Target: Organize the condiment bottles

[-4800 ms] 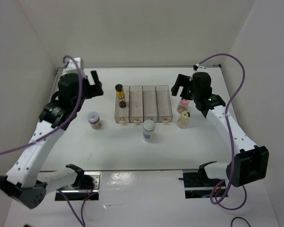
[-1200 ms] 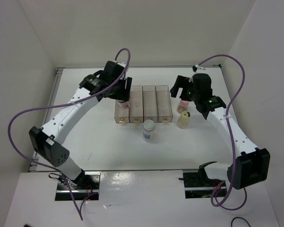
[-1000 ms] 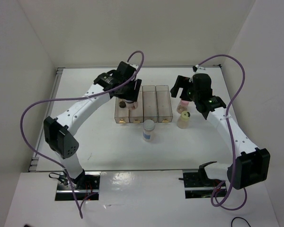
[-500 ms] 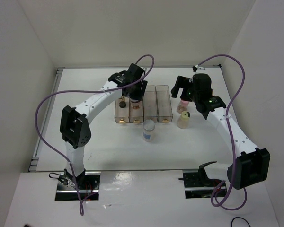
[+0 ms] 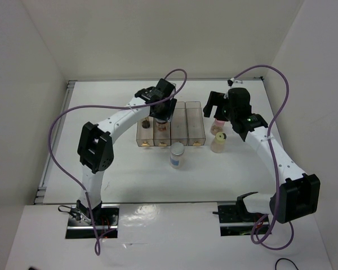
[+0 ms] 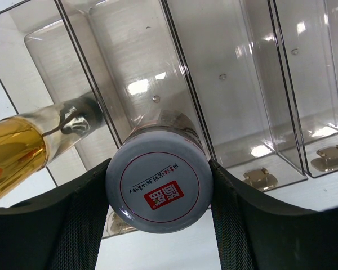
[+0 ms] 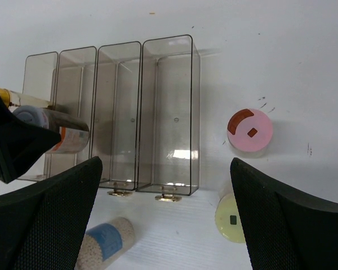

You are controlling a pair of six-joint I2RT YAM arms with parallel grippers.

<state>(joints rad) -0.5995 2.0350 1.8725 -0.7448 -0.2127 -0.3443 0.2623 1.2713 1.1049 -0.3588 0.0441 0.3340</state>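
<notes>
Lilac-lidded brown jar [image 6: 159, 180] hangs clamped in the left gripper [image 5: 159, 117] over the second slot of the clear tray [image 6: 236, 84], beside the slotted amber bottle [image 6: 14, 154], so lowering and releasing seems next; the right gripper [image 7: 166, 222] gapes empty.

slim black-capped amber bottle [image 6: 11, 154]: in leftmost slot of tray [image 7: 168, 112]. squat lilac-lidded brown jar [image 6: 159, 188]: clamped in left gripper [image 6: 159, 194], lower part at second slot from left. pale-blue-lidded clear jar [image 5: 177, 154]: upright, just in front of tray. pink-capped bottle [image 7: 249, 130], cream yellow-capped bottle [image 7: 232, 218]: upright, right of tray, yellow one nearer its front.
</notes>
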